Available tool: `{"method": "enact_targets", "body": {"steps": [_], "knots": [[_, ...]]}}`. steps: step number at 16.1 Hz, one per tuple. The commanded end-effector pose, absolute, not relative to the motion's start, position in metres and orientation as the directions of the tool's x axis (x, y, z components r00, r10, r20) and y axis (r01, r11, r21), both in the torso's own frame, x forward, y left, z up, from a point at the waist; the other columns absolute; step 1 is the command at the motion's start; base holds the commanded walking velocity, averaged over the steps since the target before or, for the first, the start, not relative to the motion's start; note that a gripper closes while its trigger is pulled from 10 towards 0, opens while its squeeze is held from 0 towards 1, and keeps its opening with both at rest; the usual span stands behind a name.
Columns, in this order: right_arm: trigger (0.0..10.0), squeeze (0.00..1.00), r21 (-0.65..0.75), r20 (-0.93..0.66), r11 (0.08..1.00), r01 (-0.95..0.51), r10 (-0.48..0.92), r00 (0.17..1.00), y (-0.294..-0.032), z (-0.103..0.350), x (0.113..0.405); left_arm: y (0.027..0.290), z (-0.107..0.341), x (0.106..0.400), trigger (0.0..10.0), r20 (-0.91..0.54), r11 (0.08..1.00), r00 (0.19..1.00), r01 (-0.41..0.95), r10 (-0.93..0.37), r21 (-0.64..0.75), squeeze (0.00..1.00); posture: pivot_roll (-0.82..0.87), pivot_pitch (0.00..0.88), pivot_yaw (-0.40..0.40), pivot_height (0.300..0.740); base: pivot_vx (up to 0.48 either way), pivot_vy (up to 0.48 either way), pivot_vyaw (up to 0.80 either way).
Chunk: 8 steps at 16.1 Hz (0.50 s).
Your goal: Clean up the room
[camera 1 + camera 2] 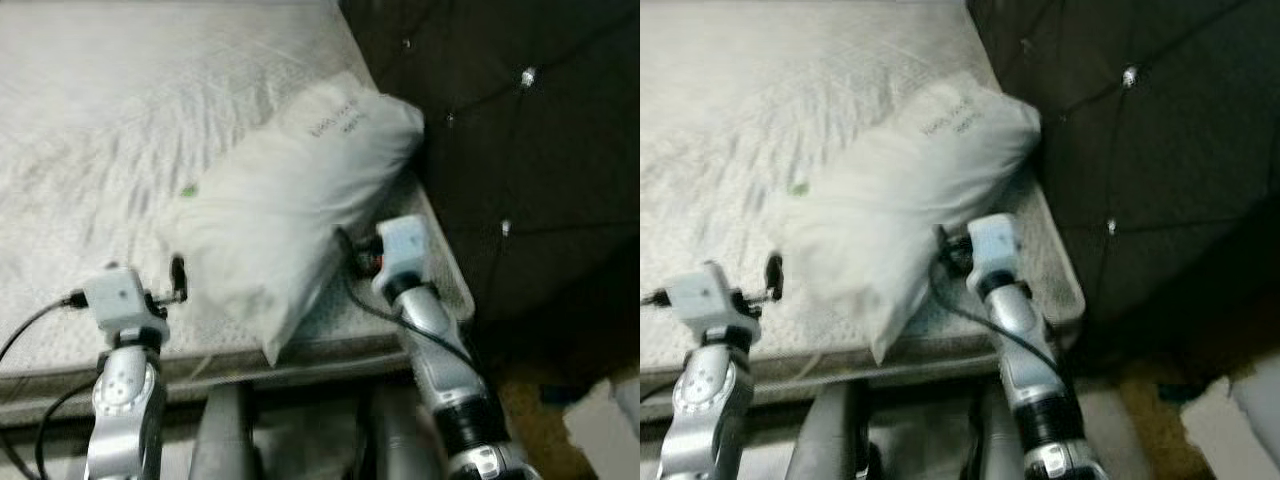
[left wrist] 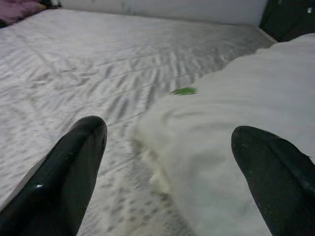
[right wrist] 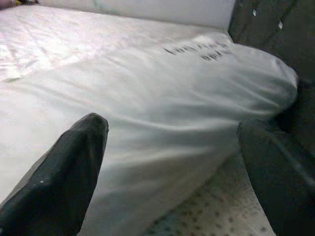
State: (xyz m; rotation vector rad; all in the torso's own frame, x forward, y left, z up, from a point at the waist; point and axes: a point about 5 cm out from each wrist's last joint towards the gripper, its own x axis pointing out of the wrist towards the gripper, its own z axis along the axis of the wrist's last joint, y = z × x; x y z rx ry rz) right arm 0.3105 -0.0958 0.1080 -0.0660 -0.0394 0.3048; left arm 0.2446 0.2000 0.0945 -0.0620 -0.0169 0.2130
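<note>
A white pillow [image 1: 290, 200] with dark printed lettering lies slanted on the bare white mattress [image 1: 110, 90], its far end against the headboard. My left gripper [image 1: 176, 278] is open at the pillow's near left corner; in the left wrist view its fingers [image 2: 69, 167] straddle the pillow's edge [image 2: 236, 113]. On the pillow's right side, over the mattress edge, my right gripper [image 1: 356, 256] is open too. The right wrist view has the pillow [image 3: 162, 98] lying between its spread fingers [image 3: 64, 172]. Neither gripper holds anything.
A dark tufted headboard [image 1: 520, 150] rises along the right of the bed. A small green speck [image 2: 183, 91] lies by the pillow. The mattress's front edge [image 1: 300, 355] is just below my arms. Pale objects [image 1: 605, 415] lie on the floor at the right.
</note>
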Motion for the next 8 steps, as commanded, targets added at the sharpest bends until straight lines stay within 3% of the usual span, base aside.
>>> {"method": "enact_targets", "body": {"steps": [1,8], "knots": [[10.0,0.0,-0.08,0.004,0.961,-0.264,0.265,0.964,-0.1108,0.1021,0.3096,0.1938,0.0903,0.2433,10.0,-0.013,0.976,0.979,-0.203,0.203,-0.078,0.0,0.07,0.102,-0.013,0.601,0.0,0.0,0.0],[10.0,0.0,-0.072,0.005,0.958,-0.278,0.279,0.96,-0.1083,0.1017,0.3101,0.1945,0.0901,0.2454,10.0,-0.018,0.977,0.979,-0.202,0.201,-0.07,0.0,0.07,0.098,-0.011,0.526,0.0,0.0,0.0]]}}
